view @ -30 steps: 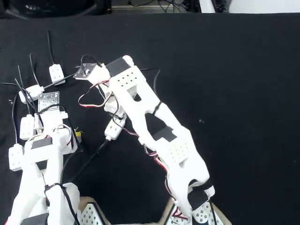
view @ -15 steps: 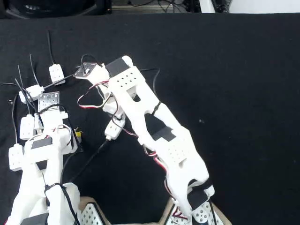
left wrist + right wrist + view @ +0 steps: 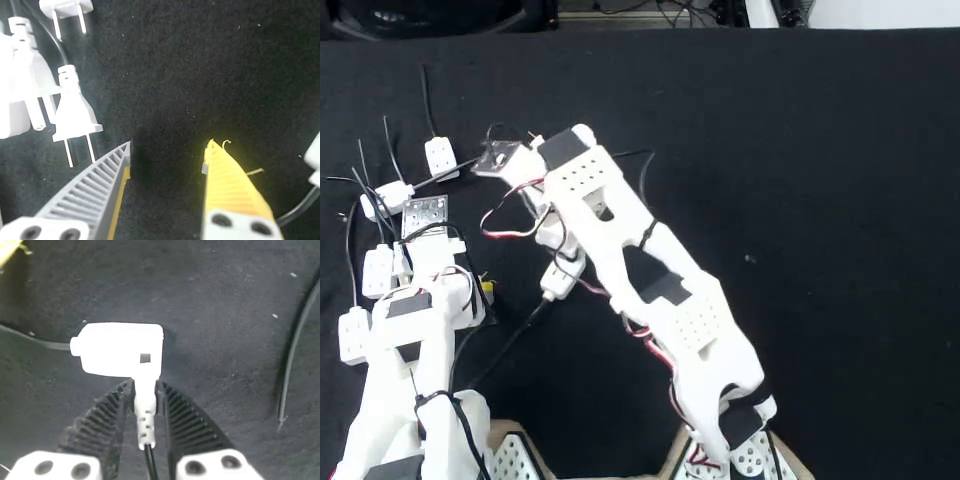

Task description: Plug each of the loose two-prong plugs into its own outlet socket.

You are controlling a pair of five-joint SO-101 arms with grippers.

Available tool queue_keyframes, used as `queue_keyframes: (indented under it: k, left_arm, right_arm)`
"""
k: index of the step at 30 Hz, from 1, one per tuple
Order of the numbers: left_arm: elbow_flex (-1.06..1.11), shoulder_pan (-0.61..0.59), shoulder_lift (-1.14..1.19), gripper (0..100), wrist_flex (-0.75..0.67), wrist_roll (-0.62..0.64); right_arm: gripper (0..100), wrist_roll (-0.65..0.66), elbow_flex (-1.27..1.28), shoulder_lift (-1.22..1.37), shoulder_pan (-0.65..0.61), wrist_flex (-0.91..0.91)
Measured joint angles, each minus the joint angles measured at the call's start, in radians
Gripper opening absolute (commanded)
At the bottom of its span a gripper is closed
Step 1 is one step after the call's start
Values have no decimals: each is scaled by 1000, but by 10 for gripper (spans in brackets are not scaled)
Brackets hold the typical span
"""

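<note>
Since a second ago my right arm has shifted slightly left. My right gripper (image 3: pixel 145 386) clamps a plug (image 3: pixel 145 415) touching the socket (image 3: pixel 120 355) on the black cloth (image 3: pixel 235 315). My left gripper (image 3: pixel 168 145) gapes beside a loose plug (image 3: pixel 75 112).

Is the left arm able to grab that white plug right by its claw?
Probably yes. The left gripper is open, and the white plug lies close by, prongs toward it, with only bare cloth between. Other plugs beside it might get nudged.

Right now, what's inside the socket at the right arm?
A white plug, clamped in the right jaws, butts against the socket; its prongs are covered, so their depth can't be seen.
</note>
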Motion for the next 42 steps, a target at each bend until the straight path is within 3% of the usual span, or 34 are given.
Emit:
queue_keyframes:
  k: [31, 42]
  left_arm:
    - [11, 0, -11, 238, 0, 3]
    - [11, 0, -15, 238, 0, 3]
  right_arm:
    - [11, 9, 72, -18, -87, -52]
    - [11, -25, 201, -28, -89, -189]
